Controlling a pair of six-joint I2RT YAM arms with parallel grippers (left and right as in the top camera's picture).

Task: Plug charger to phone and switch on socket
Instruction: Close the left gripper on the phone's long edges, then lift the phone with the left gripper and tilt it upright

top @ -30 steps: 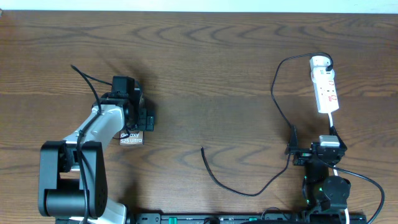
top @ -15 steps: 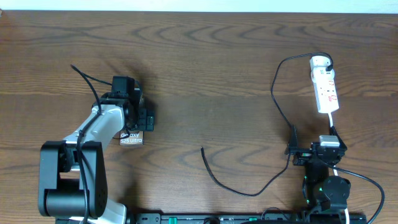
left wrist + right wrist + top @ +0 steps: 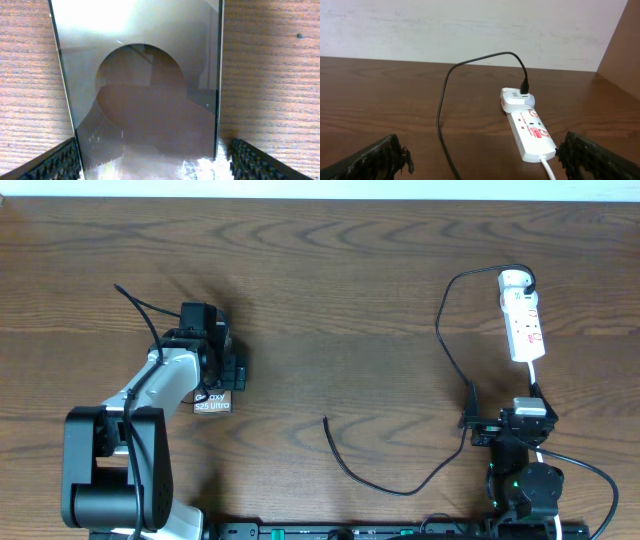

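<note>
The phone (image 3: pixel 212 404) lies flat at the left, mostly under my left arm, with its white "Galaxy" lettering showing. In the left wrist view its shiny face (image 3: pixel 145 75) fills the middle of the frame. My left gripper (image 3: pixel 215 380) (image 3: pixel 152 162) is open, with one finger at each long edge of the phone. The charger cable (image 3: pixel 440 330) runs from the white adapter (image 3: pixel 514 279) in the socket (image 3: pixel 525 325) down to a free tip (image 3: pixel 325 420) on the table. My right gripper (image 3: pixel 500 426) (image 3: pixel 480 165) is open and empty, facing the socket (image 3: pixel 532 132) and the cable (image 3: pixel 442 110).
The wooden table's far edge meets a pale wall (image 3: pixel 470 30). The socket's white cord (image 3: pixel 536 375) runs back towards my right arm. The charger cable curves across the table between the arms (image 3: pixel 400 490).
</note>
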